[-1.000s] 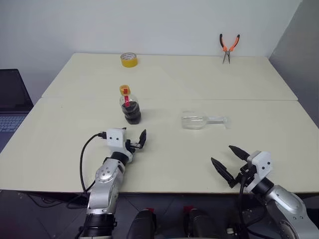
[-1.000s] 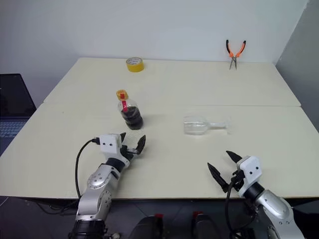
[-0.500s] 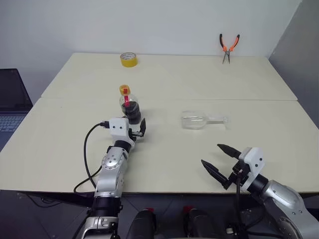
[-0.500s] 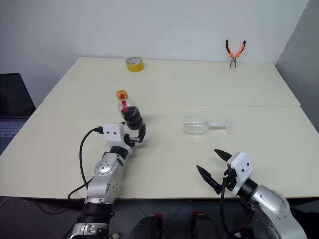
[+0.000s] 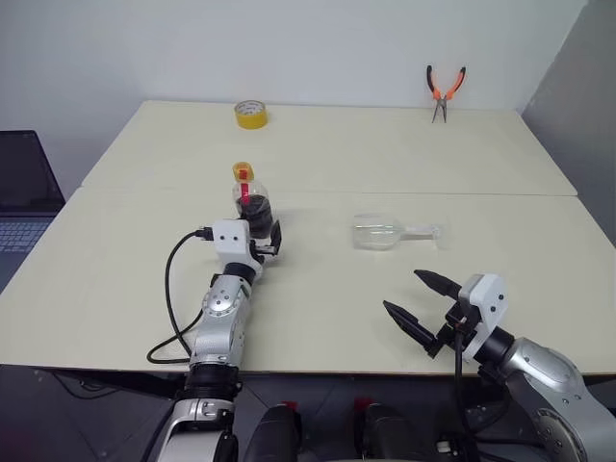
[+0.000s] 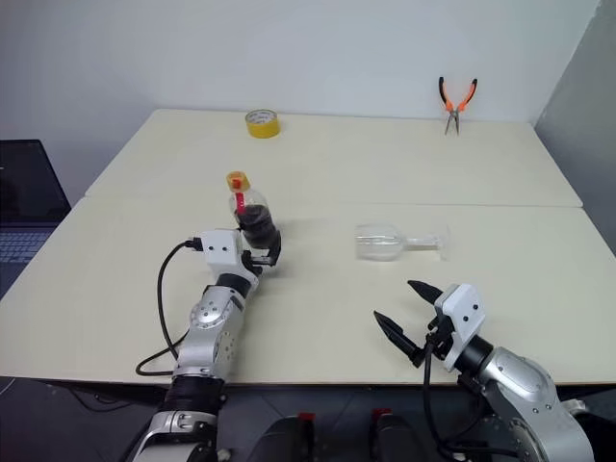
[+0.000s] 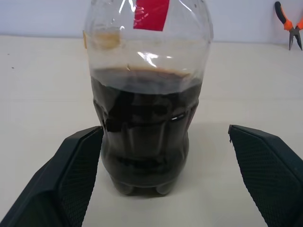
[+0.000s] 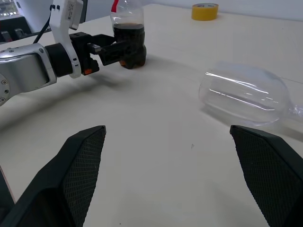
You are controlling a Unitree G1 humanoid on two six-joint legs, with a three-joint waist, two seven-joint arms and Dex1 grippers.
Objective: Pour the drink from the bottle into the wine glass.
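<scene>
Reaching: left hand point(image 5: 269, 241) has advanced, fingers apart, now flanking bottle point(image 7: 147, 94) | right hand point(image 5: 422, 304) spread wide, wine glass point(image 5: 381, 231) lying ahead | grasp next

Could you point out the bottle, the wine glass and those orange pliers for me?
Bottle point(image 7: 147, 142), left wrist view, on its dark lower body.
Wine glass point(image 5: 377, 232), left eye view, on its bowl.
Pliers point(image 5: 444, 91), left eye view, on the handles.

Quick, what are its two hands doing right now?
Left gripper: open, fingers either side of the bottle, not gripping it.
Right gripper: open, holding nothing.
</scene>
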